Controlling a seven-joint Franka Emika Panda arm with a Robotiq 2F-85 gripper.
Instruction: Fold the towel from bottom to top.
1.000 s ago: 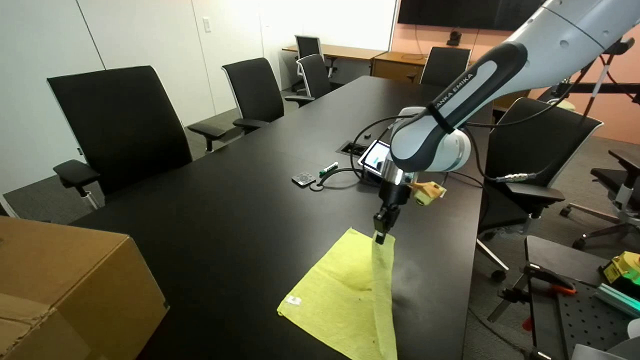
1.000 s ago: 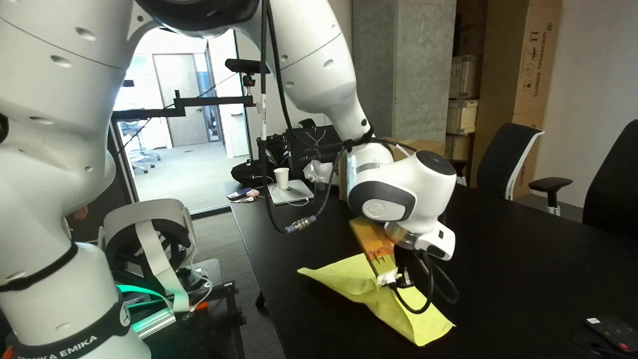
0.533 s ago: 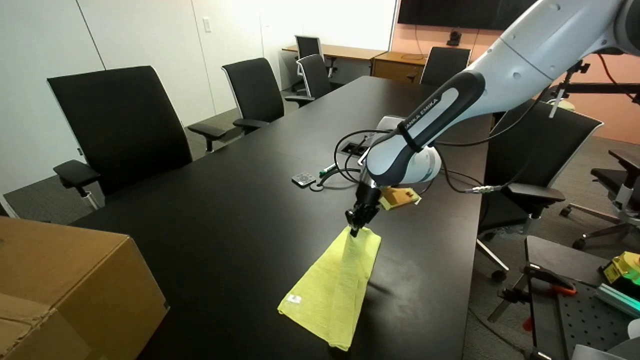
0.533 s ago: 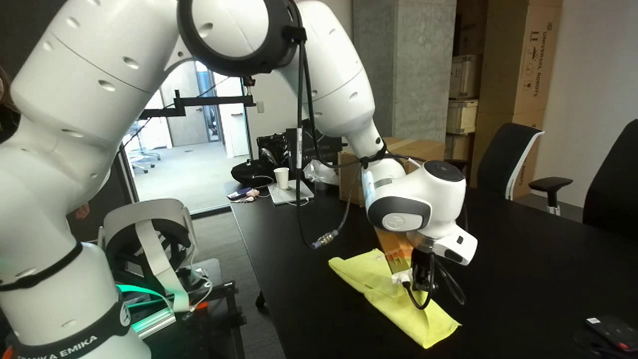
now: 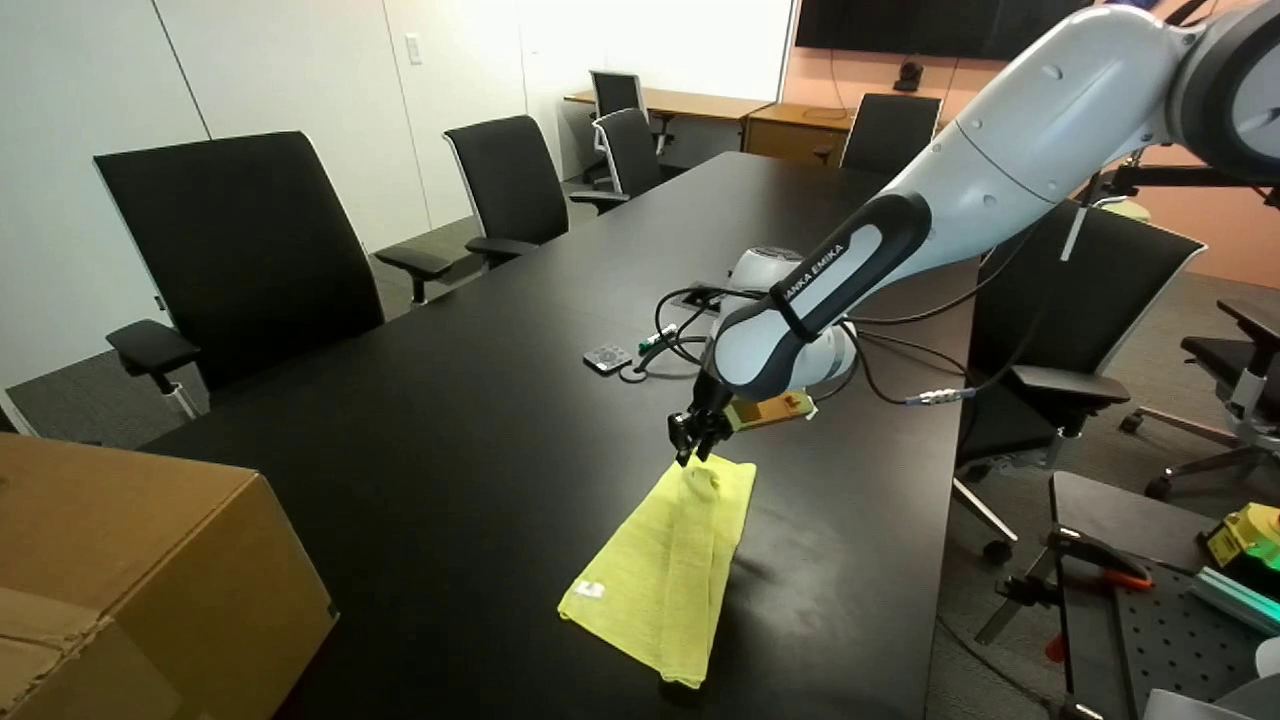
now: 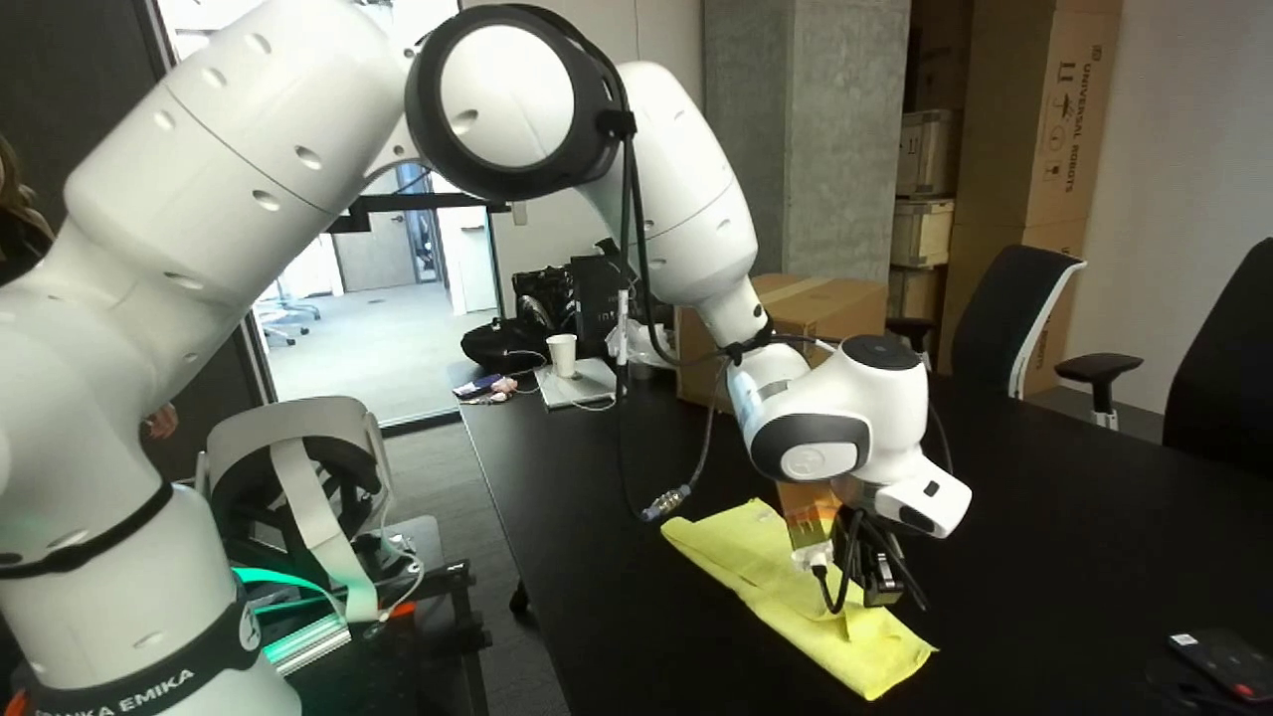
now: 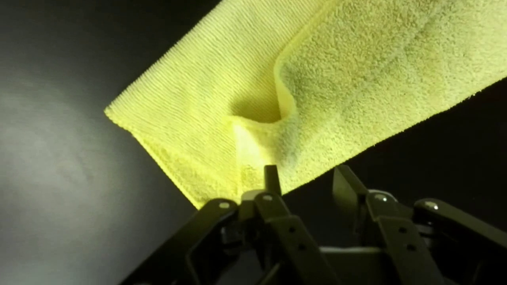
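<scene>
The yellow towel (image 5: 640, 590) lies on the black table with one side folded over as a long flap. It also shows in the other views (image 6: 736, 552) (image 7: 190, 95). The flap has a raised, curled wrinkle near the gripper in the wrist view, and a white tag sits at one corner in an exterior view. My gripper (image 7: 307, 174) is open, its two fingers well apart with nothing between them. It hovers at the towel's end, one finger over the cloth and one over bare table. In an exterior view the gripper (image 5: 692, 458) is just above the towel's far end.
The black table (image 5: 450, 470) carries a cardboard box (image 5: 230, 600), a small square device (image 5: 607, 359) and a green marker (image 5: 657, 338) near a cable. A white cup (image 6: 562, 355) on a laptop and a black controller (image 6: 1228, 664) also stand on it. Chairs line the table's sides.
My gripper carried the towel's edge across the towel, leftward in an exterior view, laying the flap over. It has since opened and let go of the edge.
</scene>
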